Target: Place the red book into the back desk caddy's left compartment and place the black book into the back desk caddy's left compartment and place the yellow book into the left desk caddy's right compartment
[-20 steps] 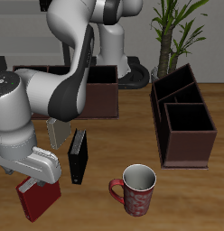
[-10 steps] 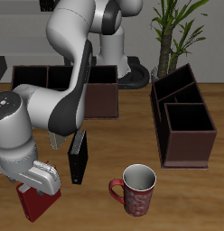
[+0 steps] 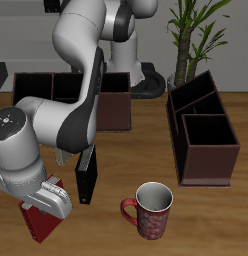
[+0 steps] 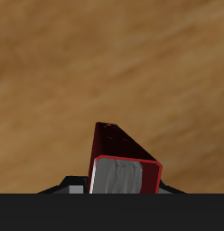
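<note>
Gripping the red book [image 4: 123, 162] near its page edge, your gripper [image 3: 48, 200] looks clamped; expect stiff, heavy swing.

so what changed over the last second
The arm lowered onto the red book near the table's front edge, so the gripper now hides more of it; whether it has gripped cannot be told. The black book, mug and both caddies stayed put.
</note>
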### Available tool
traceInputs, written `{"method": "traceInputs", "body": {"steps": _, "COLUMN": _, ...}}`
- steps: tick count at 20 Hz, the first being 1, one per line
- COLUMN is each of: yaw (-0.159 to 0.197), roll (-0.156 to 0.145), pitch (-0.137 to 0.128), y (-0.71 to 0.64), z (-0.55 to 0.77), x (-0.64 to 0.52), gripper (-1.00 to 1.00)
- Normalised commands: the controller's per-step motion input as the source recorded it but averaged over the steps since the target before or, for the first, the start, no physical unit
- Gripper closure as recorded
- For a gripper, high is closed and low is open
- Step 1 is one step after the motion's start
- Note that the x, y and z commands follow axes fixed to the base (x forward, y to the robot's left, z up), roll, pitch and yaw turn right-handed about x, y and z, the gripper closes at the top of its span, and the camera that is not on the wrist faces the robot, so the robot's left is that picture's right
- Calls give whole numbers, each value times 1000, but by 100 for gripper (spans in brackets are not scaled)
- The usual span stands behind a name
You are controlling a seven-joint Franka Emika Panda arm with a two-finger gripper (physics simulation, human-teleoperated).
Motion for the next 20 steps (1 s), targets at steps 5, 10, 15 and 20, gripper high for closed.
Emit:
{"method": "traceInputs", "body": {"steps": 5, "yaw": 31, "roll": -4, "pitch": -69, "y": 131, "z": 485, "x": -139, "gripper": 100}}
{"method": "traceInputs", "body": {"steps": 10, "yaw": 68, "roll": -87, "pitch": -115, "y": -64, "z": 1012, "x": -353, "gripper": 100}}
{"method": "traceInputs", "body": {"steps": 15, "yaw": 131, "roll": -30, "pitch": -117, "y": 25, "z": 921, "x": -597, "gripper": 100}}
{"method": "traceInputs", "body": {"steps": 20, "yaw": 142, "roll": 22, "pitch": -48, "y": 107, "z": 483, "x": -767, "gripper": 100}}
